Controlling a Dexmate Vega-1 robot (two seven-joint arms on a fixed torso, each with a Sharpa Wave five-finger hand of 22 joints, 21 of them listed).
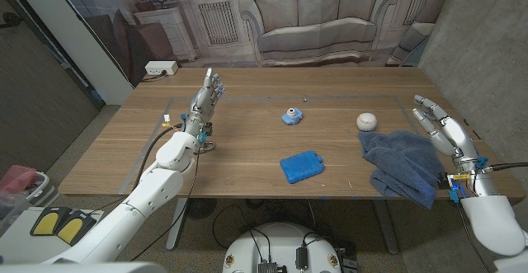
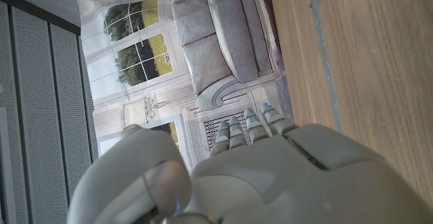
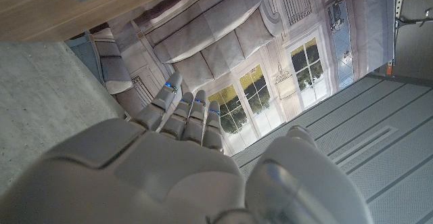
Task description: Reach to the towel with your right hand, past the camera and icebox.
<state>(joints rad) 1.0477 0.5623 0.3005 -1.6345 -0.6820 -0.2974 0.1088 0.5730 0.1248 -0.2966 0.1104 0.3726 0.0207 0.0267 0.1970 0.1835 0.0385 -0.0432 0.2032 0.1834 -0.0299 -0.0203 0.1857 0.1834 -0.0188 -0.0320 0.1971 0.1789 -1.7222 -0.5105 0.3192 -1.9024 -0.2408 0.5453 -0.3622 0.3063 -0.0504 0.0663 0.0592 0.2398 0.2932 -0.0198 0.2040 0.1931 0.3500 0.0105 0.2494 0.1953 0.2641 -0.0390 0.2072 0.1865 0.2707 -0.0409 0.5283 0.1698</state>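
No readable labels or writing on anything in view.

Towel (image 1: pixel 402 165): dark blue, soft crumpled cloth, right side of the head frame, draped over the table's near edge. Right hand (image 1: pixel 440 126) sits just right of it, at the frame's right edge, fingers apart and extended, holding nothing. It doesn't touch the cloth. In the right wrist view the hand (image 3: pixel 169 163) is smooth grey plastic shells, fingers straight and close together, pointing at a printed sofa backdrop (image 3: pixel 203 41).

Icebox (image 1: pixel 301 167): flat blue rounded slab, lower centre, well left of the towel. Camera (image 1: pixel 291 116): small rounded blue body, centre, above the icebox. White ball (image 1: pixel 367 122), round, just above the towel's upper-left corner.

Left hand (image 1: pixel 206 96): upper left of centre, raised, fingers extended and empty. Left wrist view shows the same grey shell (image 2: pixel 270 170) over the table (image 2: pixel 365 61), wood grain, matte.
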